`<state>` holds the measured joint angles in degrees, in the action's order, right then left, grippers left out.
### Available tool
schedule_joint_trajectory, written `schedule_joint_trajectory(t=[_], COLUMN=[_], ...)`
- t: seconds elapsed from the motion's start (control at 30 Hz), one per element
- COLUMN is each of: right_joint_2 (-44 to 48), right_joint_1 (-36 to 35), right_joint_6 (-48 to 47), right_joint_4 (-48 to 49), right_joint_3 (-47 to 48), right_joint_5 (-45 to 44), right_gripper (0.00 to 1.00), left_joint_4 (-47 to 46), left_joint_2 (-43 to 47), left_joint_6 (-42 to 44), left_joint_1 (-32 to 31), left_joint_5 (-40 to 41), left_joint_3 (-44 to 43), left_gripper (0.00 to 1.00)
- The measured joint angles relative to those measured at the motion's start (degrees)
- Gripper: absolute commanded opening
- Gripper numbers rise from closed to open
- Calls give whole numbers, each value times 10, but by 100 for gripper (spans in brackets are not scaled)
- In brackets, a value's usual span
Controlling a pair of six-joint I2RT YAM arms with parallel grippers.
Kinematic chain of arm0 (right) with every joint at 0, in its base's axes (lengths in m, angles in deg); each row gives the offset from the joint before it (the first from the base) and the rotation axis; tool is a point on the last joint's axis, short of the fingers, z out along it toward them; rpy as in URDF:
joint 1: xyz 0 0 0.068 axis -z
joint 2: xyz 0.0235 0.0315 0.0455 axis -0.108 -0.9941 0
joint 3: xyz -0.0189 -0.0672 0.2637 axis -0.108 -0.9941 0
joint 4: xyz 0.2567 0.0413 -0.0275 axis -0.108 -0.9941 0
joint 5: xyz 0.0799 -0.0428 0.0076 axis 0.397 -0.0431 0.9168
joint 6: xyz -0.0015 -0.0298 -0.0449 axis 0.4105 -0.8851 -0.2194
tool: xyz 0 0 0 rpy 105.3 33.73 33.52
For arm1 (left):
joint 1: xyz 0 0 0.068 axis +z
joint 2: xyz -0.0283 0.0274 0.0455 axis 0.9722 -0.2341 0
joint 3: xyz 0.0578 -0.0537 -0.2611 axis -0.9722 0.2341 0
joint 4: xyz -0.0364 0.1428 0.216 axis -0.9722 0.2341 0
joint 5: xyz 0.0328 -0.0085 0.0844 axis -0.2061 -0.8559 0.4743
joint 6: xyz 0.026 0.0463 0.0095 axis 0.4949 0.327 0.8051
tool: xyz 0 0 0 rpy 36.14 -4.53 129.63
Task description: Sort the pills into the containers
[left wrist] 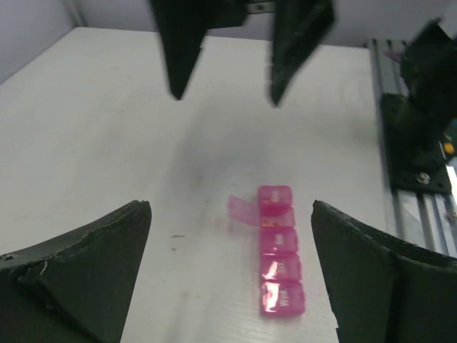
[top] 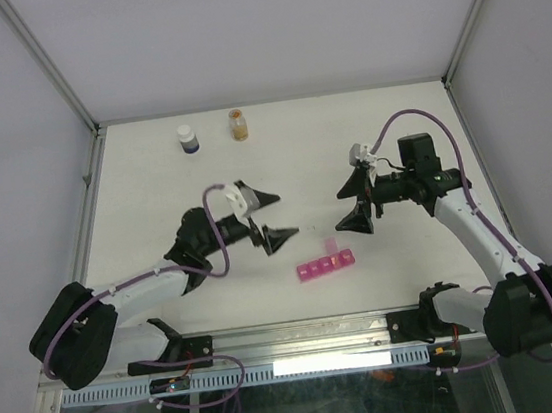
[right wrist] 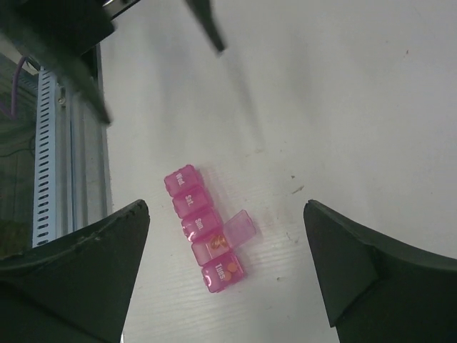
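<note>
pill box lies free between two open jaws

the pink pill box (top: 326, 265) sits flat on the counter (top: 151, 171), untouched. the left jaws hang just left of it, and the right jaws just right of it and a little beyond. both are spread wide and empty. one lid (right wrist: 239, 230), second from the box's right end, is flipped open on its far side, with orange showing inside. a white-capped bottle (top: 187, 139) and an amber vial (top: 238, 123) stand well beyond the box. the box looks light, stiff and slick, likely to skid if nudged. best pinched across its short width on closed cells, clear of the thin lid.
</note>
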<state>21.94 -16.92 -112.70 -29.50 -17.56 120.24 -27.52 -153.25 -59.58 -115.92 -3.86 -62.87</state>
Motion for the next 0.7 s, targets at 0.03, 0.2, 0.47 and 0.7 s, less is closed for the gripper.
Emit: schedule_joint_trajectory(t=[0.03,0.2,0.47,0.7], right_joint_2=[-18,-89,-141,-193], right_joint_1=[0,7,14,14], right_joint_6=[-4,-18,25,54], right_joint_4=[-9,-46,-33,-26], right_joint_3=[7,23,23,23], right_joint_5=[-7,-37,-73,-97], right_gripper=[89,82,67,57], left_joint_4=[1,-1,-16,-35], left_joint_2=[8,26,-50,-154], left_joint_6=[26,108,154,156], left_joint_1=[-40,-143,-200,-214], left_joint_5=[-1,38,121,177], left_joint_3=[17,60,77,75], left_gripper=[97,97,93,91])
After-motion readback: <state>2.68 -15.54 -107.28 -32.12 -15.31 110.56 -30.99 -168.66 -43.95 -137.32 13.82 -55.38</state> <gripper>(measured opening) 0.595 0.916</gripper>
